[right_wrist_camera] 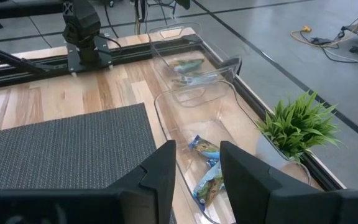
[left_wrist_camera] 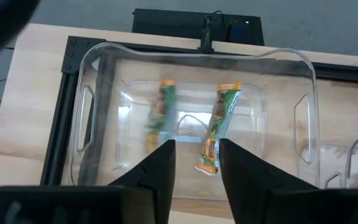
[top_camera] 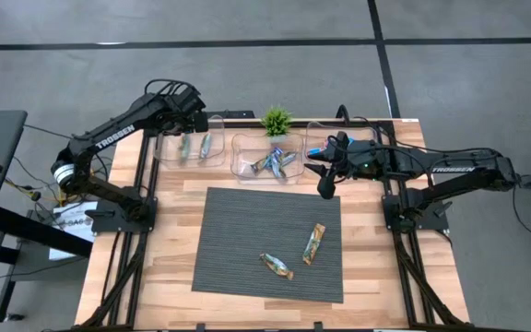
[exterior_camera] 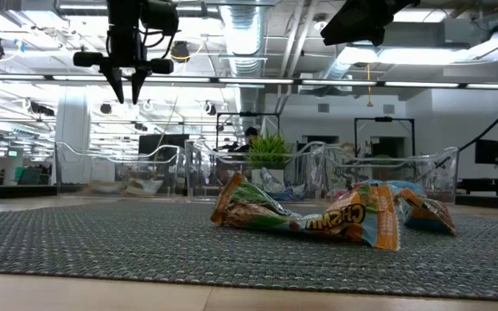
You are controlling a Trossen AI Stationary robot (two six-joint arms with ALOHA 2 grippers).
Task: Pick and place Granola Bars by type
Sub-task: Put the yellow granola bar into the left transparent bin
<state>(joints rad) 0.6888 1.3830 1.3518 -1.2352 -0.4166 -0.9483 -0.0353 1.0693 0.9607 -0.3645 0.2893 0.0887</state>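
2 bars [top_camera: 289,255] on the mat [top_camera: 247,231], 2 in the left bin [left_wrist_camera: 104,68], perhaps 4 in the middle bin [top_camera: 242,140].

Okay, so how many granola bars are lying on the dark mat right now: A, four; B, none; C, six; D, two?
D: the high view shows just two bars on the dark mat, one granola bar near its middle and a second granola bar up and to its right; the rest sit in the clear bins along the back.
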